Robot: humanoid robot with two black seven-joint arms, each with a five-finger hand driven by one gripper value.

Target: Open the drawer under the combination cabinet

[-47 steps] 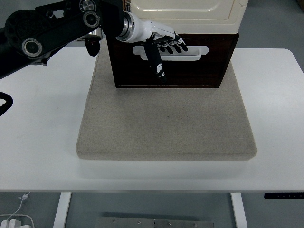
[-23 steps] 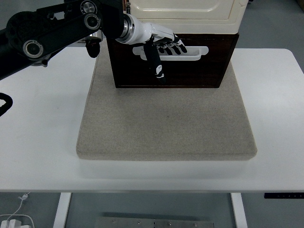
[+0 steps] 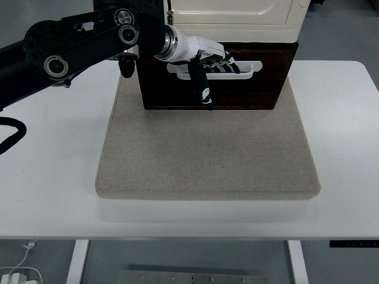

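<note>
The combination cabinet has a cream upper part and a dark brown drawer below it, with a white slot handle across the drawer front. The drawer front sits slightly out from under the cream part. My left hand reaches in from the upper left. Its fingers are curled into the handle slot, about at its middle. The thumb hangs down over the drawer front. The right arm is out of view.
The cabinet stands at the back of a grey felt mat on the white table. My left arm's black forearm crosses above the table's back left. A white cable lies on the floor.
My left hand has moved right and slightly down along the drawer front, and its fingers now sit deeper in the handle slot. The drawer has moved out slightly.
</note>
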